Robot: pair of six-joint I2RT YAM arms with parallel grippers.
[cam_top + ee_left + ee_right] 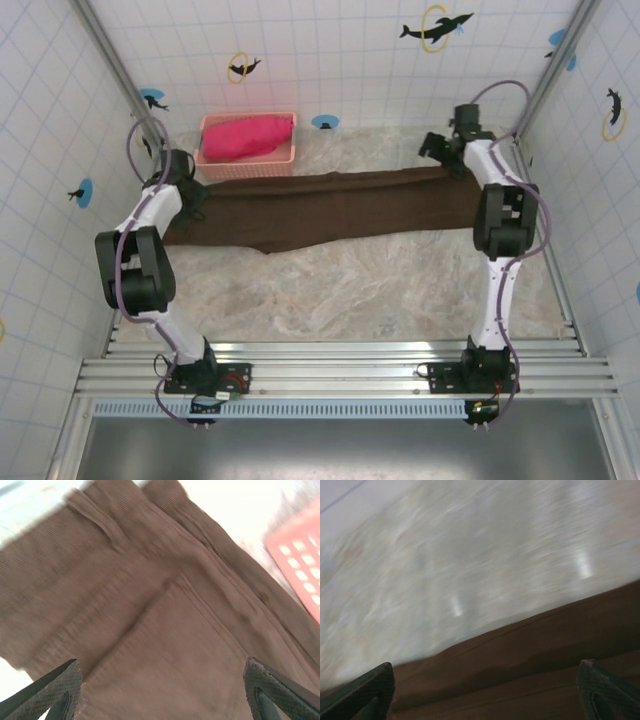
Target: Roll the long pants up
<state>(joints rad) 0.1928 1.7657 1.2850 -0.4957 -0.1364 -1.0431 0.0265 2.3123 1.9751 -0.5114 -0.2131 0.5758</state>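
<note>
The long pants (320,205) lie flat and folded lengthwise in a dark brown strip across the far half of the table. My left gripper (190,198) hovers over their left end. In the left wrist view the waistband, a belt loop and a pocket seam of the pants (165,610) spread below the open left gripper (162,695), with nothing between its fingers. My right gripper (440,148) is at the pants' right end, by the far edge. The right gripper (485,695) stands open above the edge of the brown cloth (530,660), gripping nothing.
A pink basket (248,160) holding a bright pink-red cloth (245,135) stands just behind the pants' left part, and its corner (300,565) lies close to the left gripper. Tiled walls close in the left, right and back. Marbled tabletop (340,290) stretches in front of the pants.
</note>
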